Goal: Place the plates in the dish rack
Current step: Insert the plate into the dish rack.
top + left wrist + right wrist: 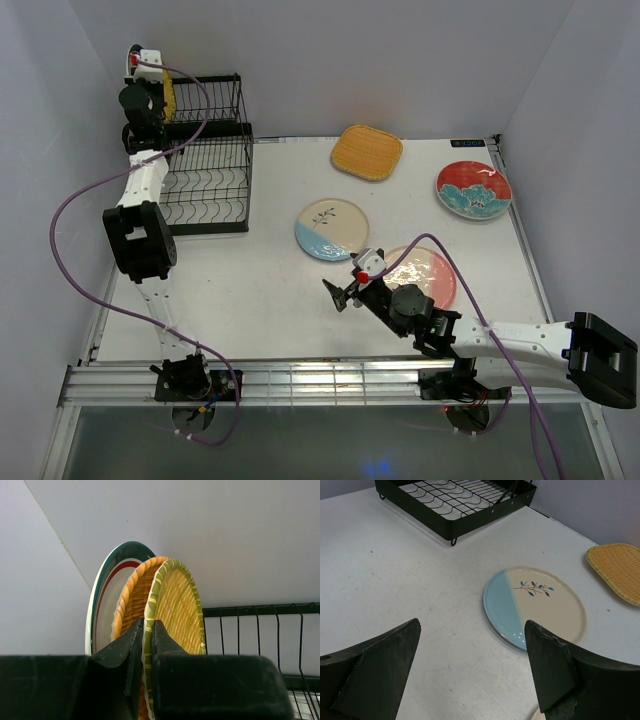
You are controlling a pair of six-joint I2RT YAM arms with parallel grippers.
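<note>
Three plates stand on edge in the upper basket of the black dish rack [205, 180]: a green-striped white one [107, 595], an orange woven one [131, 597] and a yellow-green woven one [180, 610]. My left gripper [147, 625] is shut on the rim of the yellow-green plate, high over the rack [160, 95]. Flat on the table lie a cream-blue plate [332, 229], a cream-pink plate [425, 275], a red-teal floral plate [473, 190] and a rounded-square woven plate [367, 152]. My right gripper [345, 290] hangs open, nothing between its fingers, just short of the cream-blue plate [535, 605].
The rack's lower slotted section [455, 505] stands at the table's far left against the wall. White walls close in the table on three sides. The left arm's purple cable [75, 200] loops beside the rack.
</note>
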